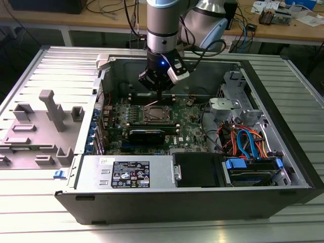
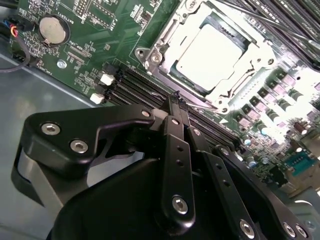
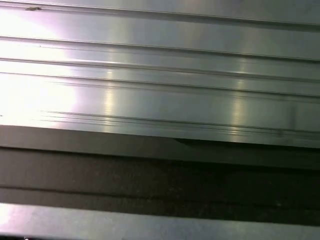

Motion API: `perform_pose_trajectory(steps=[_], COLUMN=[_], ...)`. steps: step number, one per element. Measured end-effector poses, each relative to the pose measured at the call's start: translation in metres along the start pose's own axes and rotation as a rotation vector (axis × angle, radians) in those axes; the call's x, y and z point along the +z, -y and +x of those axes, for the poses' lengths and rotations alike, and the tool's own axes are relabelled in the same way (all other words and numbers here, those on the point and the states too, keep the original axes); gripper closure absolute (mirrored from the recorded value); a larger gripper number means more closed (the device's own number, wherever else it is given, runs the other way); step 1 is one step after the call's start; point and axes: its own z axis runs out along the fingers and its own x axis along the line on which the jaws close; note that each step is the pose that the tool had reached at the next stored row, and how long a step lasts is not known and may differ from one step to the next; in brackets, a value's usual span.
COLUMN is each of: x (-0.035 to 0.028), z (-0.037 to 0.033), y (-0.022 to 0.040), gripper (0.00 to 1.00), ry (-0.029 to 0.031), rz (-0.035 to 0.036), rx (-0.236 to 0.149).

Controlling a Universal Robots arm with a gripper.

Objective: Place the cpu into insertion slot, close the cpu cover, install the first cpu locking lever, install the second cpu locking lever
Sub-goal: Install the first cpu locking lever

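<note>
The cpu (image 2: 210, 50), a bright silver square, lies in the insertion slot (image 1: 156, 114) on the green motherboard (image 2: 100, 30). The cpu cover (image 2: 161, 46), a silver frame with a square window, lies flat around the chip. My gripper (image 2: 177, 104) has its black fingers (image 2: 172, 127) pressed together with nothing between them. It hangs just above the black memory slots (image 2: 135, 82) at the edge of the socket. In the exterior view the gripper (image 1: 159, 96) sits over the far side of the socket, inside the open computer case.
The open case (image 1: 283, 116) has a power supply (image 1: 131, 174) at its near side and drive cages with orange and blue cables (image 1: 243, 142) on the exterior view's right. A grey fixture plate (image 1: 40, 131) lies on the ribbed metal table (image 3: 160, 75).
</note>
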Motion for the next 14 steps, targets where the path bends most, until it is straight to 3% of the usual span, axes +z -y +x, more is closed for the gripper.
perform_pose_trajectory(steps=[14], x=[0.0133], z=[-0.0074], y=[0.0007], gripper=[0.89], ry=[-0.0001], rz=[0.0003], rx=[0.000])
